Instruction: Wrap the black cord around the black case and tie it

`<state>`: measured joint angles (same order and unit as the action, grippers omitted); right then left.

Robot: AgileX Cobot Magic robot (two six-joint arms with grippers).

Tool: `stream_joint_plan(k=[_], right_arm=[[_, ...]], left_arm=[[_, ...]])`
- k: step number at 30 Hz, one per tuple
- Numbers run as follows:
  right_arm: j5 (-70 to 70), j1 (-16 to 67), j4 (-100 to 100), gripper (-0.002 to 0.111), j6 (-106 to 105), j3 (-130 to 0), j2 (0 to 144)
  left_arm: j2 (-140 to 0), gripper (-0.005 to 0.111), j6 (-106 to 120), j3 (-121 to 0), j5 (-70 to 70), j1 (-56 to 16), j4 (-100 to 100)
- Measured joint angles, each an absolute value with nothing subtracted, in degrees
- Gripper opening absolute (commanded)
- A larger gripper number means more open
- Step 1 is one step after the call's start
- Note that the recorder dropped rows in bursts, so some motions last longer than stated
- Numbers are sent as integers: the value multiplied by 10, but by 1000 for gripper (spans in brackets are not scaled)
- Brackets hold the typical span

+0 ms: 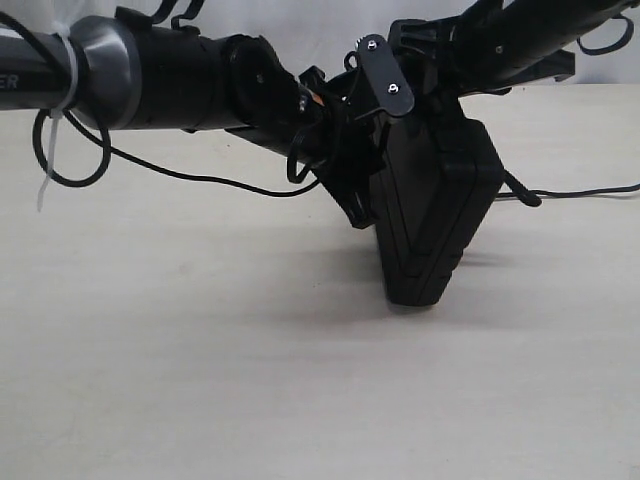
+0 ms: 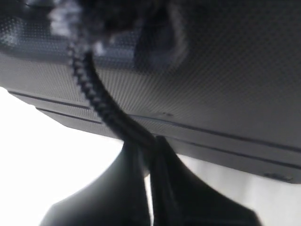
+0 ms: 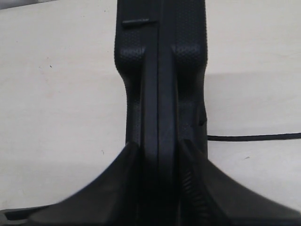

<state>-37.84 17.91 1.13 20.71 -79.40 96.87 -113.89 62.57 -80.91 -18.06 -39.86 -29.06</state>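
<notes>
1. Hand, left (image 2: 148, 147): at 9 o'clock of the case, pinched narrow on the black cord (image 2: 91, 89). It holds the braid against the case's face, presumably to carry a wrap round.
2. Black case (image 1: 440, 220): mid-counter (image 1: 200, 380), stood on one edge and tilted, likely so the cord can pass beneath.
3. Hand, right (image 3: 159, 150): from 12 o'clock, clamped on the case's upper edge, steadying it.
4. Thin black line (image 1: 585, 192): trails toward 3 o'clock, possibly the cord's slack.

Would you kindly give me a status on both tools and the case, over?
Left tool shut on cord. Right tool clamps case, tilted on edge. Cord runs across case face. Nothing seen in the way.
</notes>
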Motion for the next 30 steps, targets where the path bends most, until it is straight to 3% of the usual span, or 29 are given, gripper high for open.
stream_joint_plan(k=[9,11,16,18,30], right_arm=[[-378,179,11,4,208,-794,969],[-378,179,11,4,208,-794,969],[-376,180,11,4,206,-794,969],[-375,180,11,4,205,-794,969],[-375,181,11,4,205,-794,969]], left_arm=[[-1139,4,585,-809,-191,-400,-288],[-1139,13,567,-809,-193,-400,-288],[-1139,49,547,-809,-203,-390,-288],[-1139,56,544,-809,-207,-384,-288],[-1095,54,525,-809,-230,-368,-277]])
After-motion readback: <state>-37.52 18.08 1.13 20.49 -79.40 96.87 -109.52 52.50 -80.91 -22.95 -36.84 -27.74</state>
